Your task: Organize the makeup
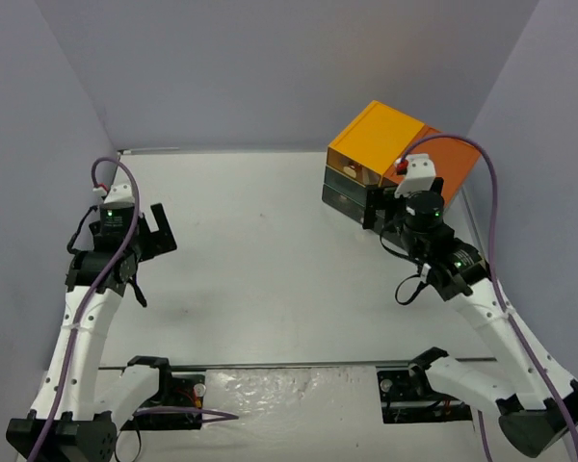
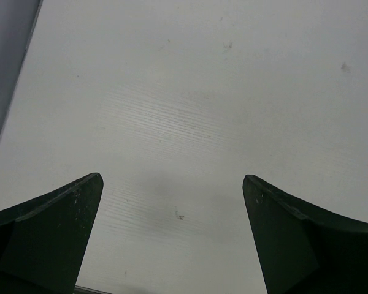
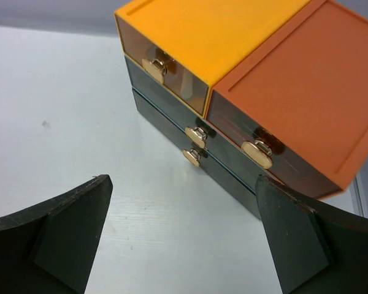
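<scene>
Top view. White table [image 1: 260,250] between grey walls. The only object on it is a stacked drawer box with one yellow-orange and one darker orange top over dark lower drawers [image 1: 376,135], far right. None of the makeup shows on the table: no brushes, jars, compact or sticks. It is probably inside the drawers, but I cannot confirm that. The right gripper [image 1: 378,219] hangs just beside the near-left face of the box and points into it. The left gripper [image 1: 154,231] is well apart, far over on the left above bare table. The right arm is clearly the nearer one.

Left wrist view. Left gripper [image 2: 172,233] has both dark fingers spread wide with nothing between them. Only pale table [image 2: 184,92] lies below, with a few specks.

Right wrist view. Right gripper [image 3: 181,233] is also spread wide and empty. The drawer box [image 3: 214,37] lies ahead and to the right, its drawer fronts turned towards the fingers at a slant. There are four gold pulls. One is on the yellow drawer [image 3: 154,67] and one on the orange-brown drawer [image 3: 257,153]. Two are stacked at mid-front on the dark wide drawers, the upper [image 3: 196,136] and the lower [image 3: 191,157]. The lower dark pull sits nearest the gap between the fingers, slightly right of its centre. The table [image 3: 61,92] is bare to the left.

Judgement: the drawers slide out towards the front left, at a slant to the right gripper. A pull therefore has to come straight out from the drawer fronts. The slanted face suggests the wrist needs squaring up first.
</scene>
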Tool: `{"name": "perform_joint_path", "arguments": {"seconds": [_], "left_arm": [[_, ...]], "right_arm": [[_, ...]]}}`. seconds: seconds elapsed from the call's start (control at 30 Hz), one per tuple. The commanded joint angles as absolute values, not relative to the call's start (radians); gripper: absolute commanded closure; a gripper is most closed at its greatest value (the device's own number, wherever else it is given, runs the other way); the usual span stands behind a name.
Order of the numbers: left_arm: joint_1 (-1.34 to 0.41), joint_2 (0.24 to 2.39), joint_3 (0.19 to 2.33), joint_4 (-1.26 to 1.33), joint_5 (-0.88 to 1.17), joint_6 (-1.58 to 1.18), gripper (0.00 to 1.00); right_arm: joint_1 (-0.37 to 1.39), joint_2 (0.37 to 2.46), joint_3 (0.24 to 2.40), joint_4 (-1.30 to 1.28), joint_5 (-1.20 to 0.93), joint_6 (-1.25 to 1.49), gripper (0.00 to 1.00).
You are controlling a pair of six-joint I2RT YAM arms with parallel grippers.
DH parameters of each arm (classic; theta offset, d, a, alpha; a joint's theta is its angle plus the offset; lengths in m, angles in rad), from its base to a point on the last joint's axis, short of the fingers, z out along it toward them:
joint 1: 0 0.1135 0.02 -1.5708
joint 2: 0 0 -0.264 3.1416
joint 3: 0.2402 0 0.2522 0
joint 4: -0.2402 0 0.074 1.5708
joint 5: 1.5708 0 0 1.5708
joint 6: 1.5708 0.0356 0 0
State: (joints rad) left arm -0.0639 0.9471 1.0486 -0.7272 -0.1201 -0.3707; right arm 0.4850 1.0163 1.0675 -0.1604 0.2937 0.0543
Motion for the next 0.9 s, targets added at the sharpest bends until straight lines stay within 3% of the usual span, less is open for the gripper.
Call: {"name": "perform_joint_path", "arguments": {"seconds": [0.0,0.3,0.53,0.87], "left_arm": [[-0.07,0.904,1.252,-0.832,-0.11,-0.328,0.03],[-0.069,0.853,1.46,-0.954,-0.143,-0.255,0.03],[-0.072,0.839,1.465,-1.002,-0.204,-0.258,0.03],[-0.077,0.759,1.423,-1.01,-0.25,-0.288,0.03]], "right_arm": [[0.486,0.83,1.094,-0.267,0.3,0.133,0.0],[0.487,0.513,1.138,-0.421,0.345,0.113,0.0],[0.488,0.453,1.241,-0.483,0.435,0.056,0.0],[0.532,0.35,1.225,-0.5,0.45,0.085,0.0]]}}
